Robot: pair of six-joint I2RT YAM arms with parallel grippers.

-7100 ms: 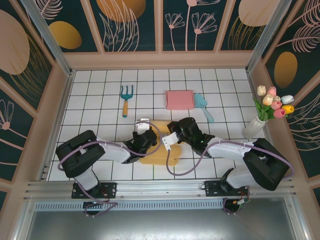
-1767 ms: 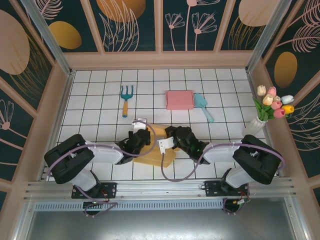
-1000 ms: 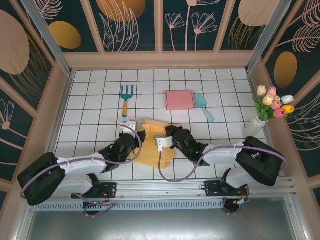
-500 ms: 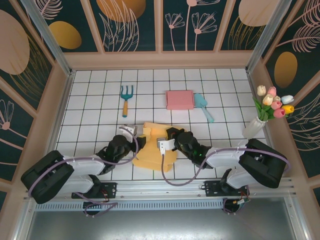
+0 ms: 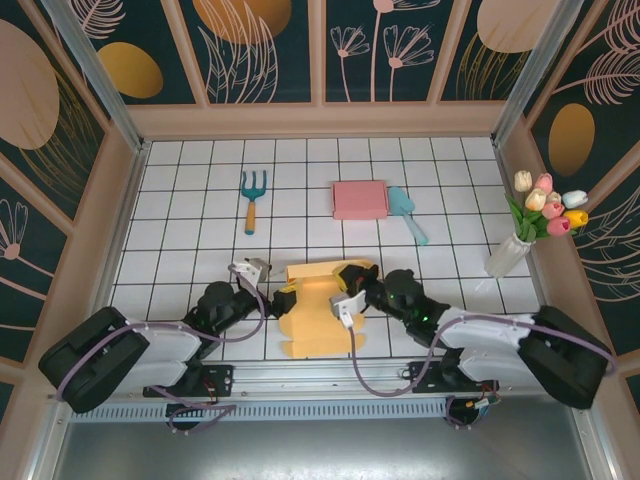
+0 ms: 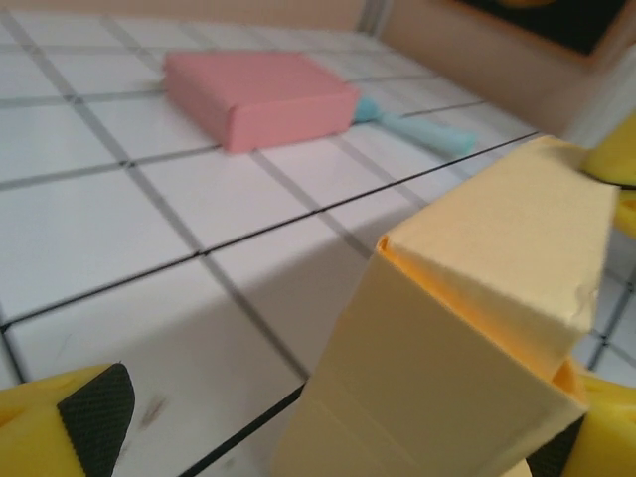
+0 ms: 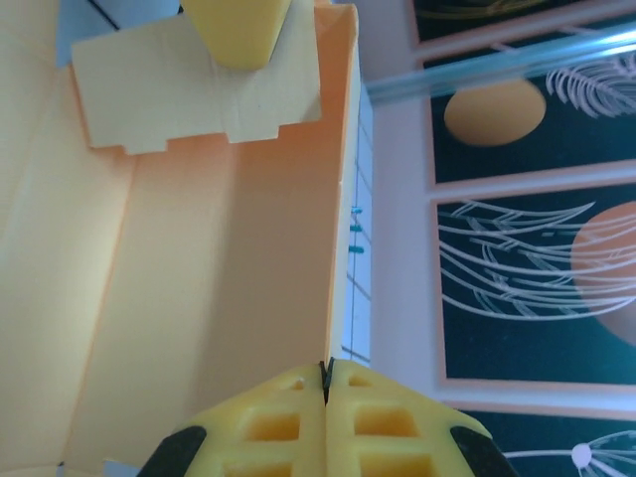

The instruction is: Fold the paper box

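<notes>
Right end effector is clenched on one wall of the paper box, which sits on the counter between both arms. Left end effector is released. The box looks light and floppy, so pinch near the creases.

White gridded tabletop enclosed by dark floral wall panels.

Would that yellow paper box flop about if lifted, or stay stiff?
Probably light and bendy: the paper box is thin creased card, its wall pinched flat between the right fingers. It would likely slide easily on the smooth tiled table; unfolded flaps may sag.
</notes>
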